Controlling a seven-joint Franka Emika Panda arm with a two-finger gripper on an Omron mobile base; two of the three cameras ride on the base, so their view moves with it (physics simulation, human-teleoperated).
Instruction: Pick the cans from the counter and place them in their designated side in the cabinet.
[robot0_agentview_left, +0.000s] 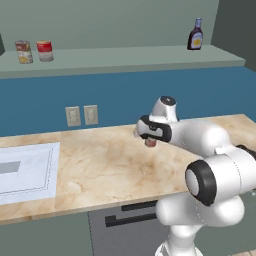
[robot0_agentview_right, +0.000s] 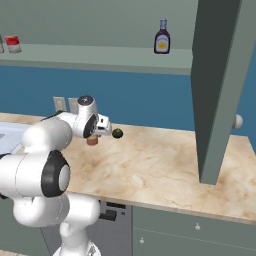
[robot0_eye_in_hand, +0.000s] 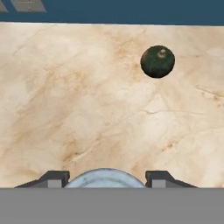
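Observation:
My gripper (robot0_eye_in_hand: 105, 180) is shut on a short can (robot0_eye_in_hand: 104, 176). Its silver top shows between the two finger tips. From the base the can (robot0_agentview_left: 150, 143) hangs under the hand as a small orange-red stub, low over the marble counter (robot0_agentview_left: 110, 165); I cannot tell whether it touches. In the right base view the can (robot0_agentview_right: 92, 141) sits below the gripper (robot0_agentview_right: 93, 138). On the left half of the cabinet ledge (robot0_agentview_left: 125, 57) a red-and-white can (robot0_agentview_left: 44, 50) stands beside a yellow-and-red can (robot0_agentview_left: 23, 51).
A dark green round lump (robot0_eye_in_hand: 157, 61) lies on the counter just beyond the hand. A dark sauce bottle (robot0_agentview_left: 195, 35) stands at the ledge's right end. An open cabinet door (robot0_agentview_right: 220, 90) hangs over the counter's right part. A white panel (robot0_agentview_left: 25, 170) lies at the left.

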